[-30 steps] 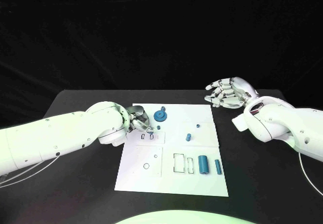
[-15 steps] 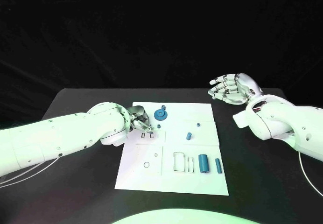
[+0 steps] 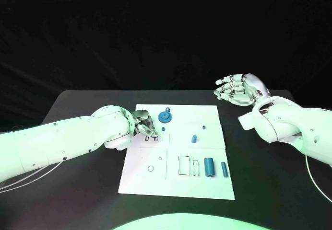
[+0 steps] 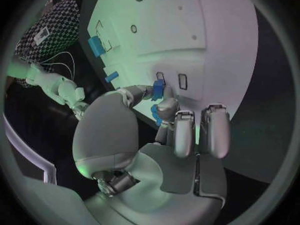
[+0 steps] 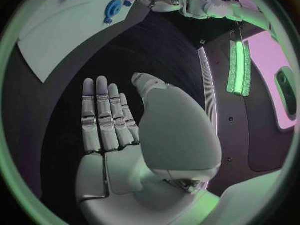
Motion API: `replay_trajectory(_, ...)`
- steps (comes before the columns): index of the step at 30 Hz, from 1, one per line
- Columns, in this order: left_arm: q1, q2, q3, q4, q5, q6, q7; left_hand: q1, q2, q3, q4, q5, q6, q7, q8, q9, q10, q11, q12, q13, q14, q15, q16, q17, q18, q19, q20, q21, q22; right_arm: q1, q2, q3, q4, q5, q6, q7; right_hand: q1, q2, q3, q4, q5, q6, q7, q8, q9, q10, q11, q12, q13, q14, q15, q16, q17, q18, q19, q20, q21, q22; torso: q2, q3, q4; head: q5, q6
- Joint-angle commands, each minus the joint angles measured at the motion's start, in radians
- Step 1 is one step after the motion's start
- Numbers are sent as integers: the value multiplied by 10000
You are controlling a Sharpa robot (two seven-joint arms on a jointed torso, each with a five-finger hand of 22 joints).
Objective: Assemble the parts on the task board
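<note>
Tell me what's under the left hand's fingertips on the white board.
The left hand pinches a small blue part above two small rectangular slots in the task board. Whether the part's lower end has entered a slot is hidden.

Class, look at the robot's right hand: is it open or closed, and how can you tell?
Open. The right hand hangs above the bare table, fingers straight and slightly apart, with nothing in its palm.

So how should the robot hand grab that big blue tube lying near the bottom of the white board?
Probably across its middle, coming straight down from above. The big blue tube lies flat on the task board, with a thinner blue piece close beside it, so pinching its long sides looks easiest.
</note>
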Motion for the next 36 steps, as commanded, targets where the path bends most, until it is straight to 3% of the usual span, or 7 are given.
replay_trajectory(1, -18, 63, -11, -37, -7, 380, -19, -24, 78, 1671, -1691, 43, 360, -292, 48, 811, -45, -35, -50, -8, 922, -72, -9, 2236, -109, 56, -27, 51, 326, -5, 15, 3, 21, 62, 5, 181, -88, -41, 30, -4, 37, 63, 367, -61, -9, 76, 8, -34, -8, 4, 73, -41, -8, 102, 16, 39, -61, -9, 0, 1, 2, -23, -53)
replay_trajectory(8, -36, 115, -32, -107, 17, 520, -26, -62, 92, 1664, -1665, 28, 389, -310, 62, 823, -30, -48, -68, -23, 930, -79, 3, 2260, -112, 62, -33, 53, 336, -5, 24, 3, 18, 63, 14, 155, -78, -36, 49, -29, 71, 75, 369, -80, -30, 91, 9, -62, -62, 16, 75, -83, -32, 103, 25, 42, -82, -47, -4, -2, 3, -32, -88)
replay_trajectory(10, -39, 123, -35, -117, 26, 564, -28, -77, 97, 1660, -1654, 20, 399, -316, 68, 828, -23, -52, -71, -23, 932, -82, 7, 2268, -110, 58, -36, 50, 329, -5, 25, 3, 15, 63, 12, 148, -61, -39, 122, -93, 339, 111, 373, -124, -79, 142, 19, -126, -192, 51, 78, -181, -87, 102, 51, 46, -126, -134, -3, -3, 8, -24, -85)
replay_trajectory(15, -41, 141, -39, -128, 9, 668, -31, -84, 98, 1658, -1651, 15, 405, -321, 71, 831, -21, -56, -78, -31, 933, -84, 9, 2271, -112, 64, -38, 53, 338, -5, 31, 3, 14, 63, 7, 122, -57, -50, 164, -134, 454, 129, 373, -151, -109, 168, 13, -163, -269, 71, 78, -239, -119, 104, 68, 45, -149, -185, -2, -1, 6, -37, -96)
replay_trajectory(36, -42, 176, -48, -193, -153, 1266, -67, -87, 96, 1653, -1659, -3, 420, -339, 79, 841, -18, -72, -105, -62, 947, -92, 33, 2319, -113, 66, -44, 52, 343, -5, 53, 3, -20, 78, 121, 60, -50, -75, 193, -183, 441, 139, 378, -175, -136, 184, 19, -198, -335, 70, 87, -298, -148, 100, 67, 49, -177, -232, -2, -6, 6, -14, -141)
